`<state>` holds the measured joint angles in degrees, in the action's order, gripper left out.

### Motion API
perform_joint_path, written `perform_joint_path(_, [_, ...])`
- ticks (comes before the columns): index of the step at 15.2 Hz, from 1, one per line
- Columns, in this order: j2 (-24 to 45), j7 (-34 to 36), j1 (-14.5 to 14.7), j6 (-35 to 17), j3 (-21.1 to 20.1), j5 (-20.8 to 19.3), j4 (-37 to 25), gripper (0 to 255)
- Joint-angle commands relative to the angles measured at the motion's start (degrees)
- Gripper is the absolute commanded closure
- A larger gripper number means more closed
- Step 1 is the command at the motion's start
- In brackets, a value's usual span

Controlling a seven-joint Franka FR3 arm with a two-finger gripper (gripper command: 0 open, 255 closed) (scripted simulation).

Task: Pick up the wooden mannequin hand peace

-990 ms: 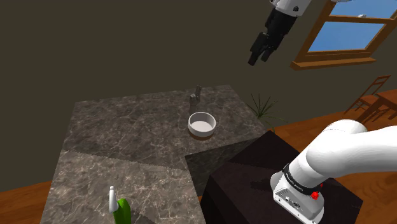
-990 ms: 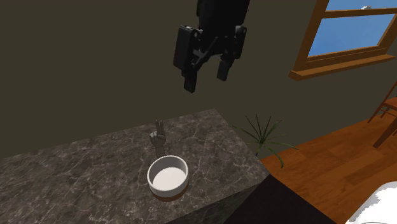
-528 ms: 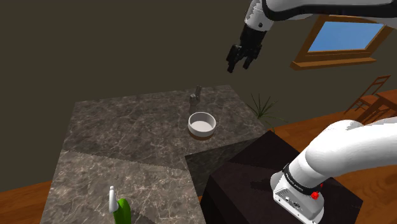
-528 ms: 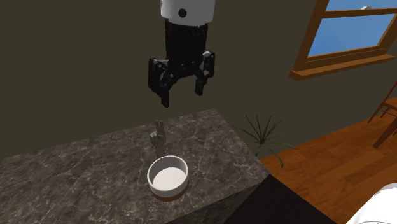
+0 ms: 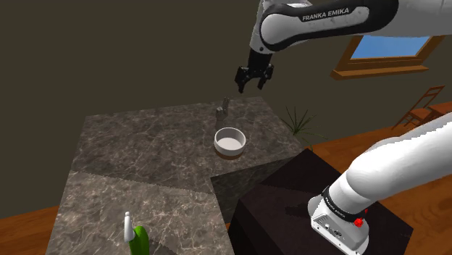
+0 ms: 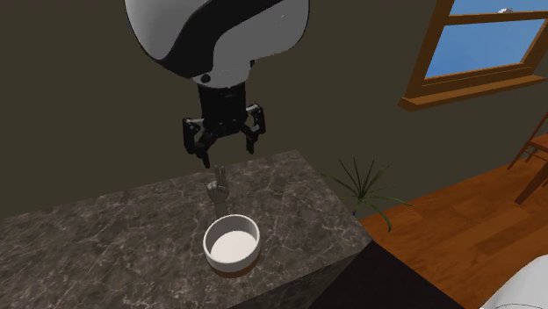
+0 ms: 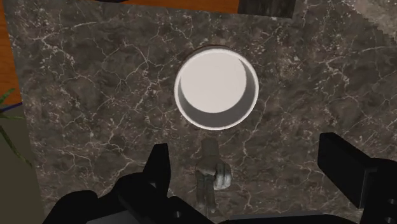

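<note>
Hanging over the far end of the dark veined counter (image 5: 145,148), the black gripper (image 6: 228,156) points straight down with its two fingers spread wide and nothing between them touching. Right beneath it, with clear air in between, stands the small mannequin hand (image 6: 218,186), drawn grey, upright on the counter with its fingers pointing up. Seen along the gripper from the wrist, the little hand sits in the gap between the fingers, nearer to one finger than the other. A white bowl (image 5: 230,140) rests on the counter just beside the mannequin hand, on the side nearer the dark stand (image 5: 290,195), close but not touching. At the counter's near end, well apart from both, stands a green bottle (image 5: 140,239) with a pale top. Past the counter's corner a spiky plant (image 6: 362,184) rises from the wooden floor, below a wood-framed window (image 6: 479,48).
</note>
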<state>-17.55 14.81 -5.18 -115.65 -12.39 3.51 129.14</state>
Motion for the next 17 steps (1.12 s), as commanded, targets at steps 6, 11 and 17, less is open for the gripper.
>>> perform_joint_path(6, [16.4, 11.3, -1.6, -6.8, -2.5, -6.5, -7.1, 0])
perform_joint_path(11, [27.8, 19.0, -1.1, -8.9, -2.0, -11.7, -14.1, 0])
perform_joint_path(17, [41.4, 26.4, 0.6, -9.3, 0.5, -16.4, -24.7, 0])
